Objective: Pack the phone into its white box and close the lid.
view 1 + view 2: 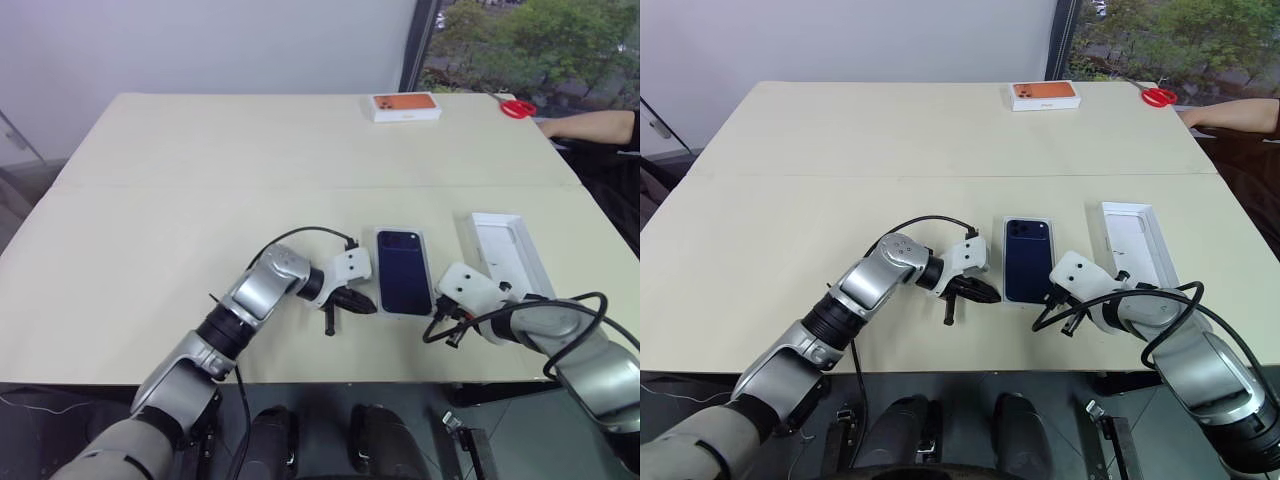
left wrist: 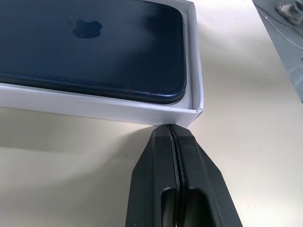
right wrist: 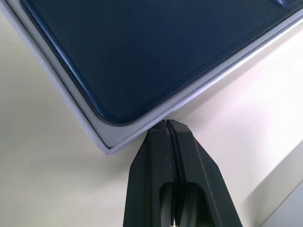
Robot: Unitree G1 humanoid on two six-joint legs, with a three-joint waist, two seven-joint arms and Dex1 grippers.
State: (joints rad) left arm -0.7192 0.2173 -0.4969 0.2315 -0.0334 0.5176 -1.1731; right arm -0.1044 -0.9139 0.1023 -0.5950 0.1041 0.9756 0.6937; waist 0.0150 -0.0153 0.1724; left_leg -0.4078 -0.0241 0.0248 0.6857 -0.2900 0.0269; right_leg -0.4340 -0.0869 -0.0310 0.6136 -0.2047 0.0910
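Note:
The dark navy phone (image 1: 403, 270) lies back up inside the white box (image 2: 118, 111), near the table's front edge. My left gripper (image 1: 368, 304) is shut, with its tips at the box's near left corner. In the left wrist view the fingertips (image 2: 171, 130) just meet the corner's wall. From the other side, my right gripper (image 1: 438, 314) is shut too, and its fingertips (image 3: 166, 124) sit at the near right corner. Neither gripper holds anything. The lid (image 1: 510, 255) lies white inside up on the table, just right of the box and beyond my right gripper.
An orange-topped box (image 1: 405, 106) and red scissors (image 1: 517, 107) sit at the table's far edge. A person's arm (image 1: 590, 125) rests on the far right corner. The table's front edge (image 1: 300, 378) runs close below both grippers.

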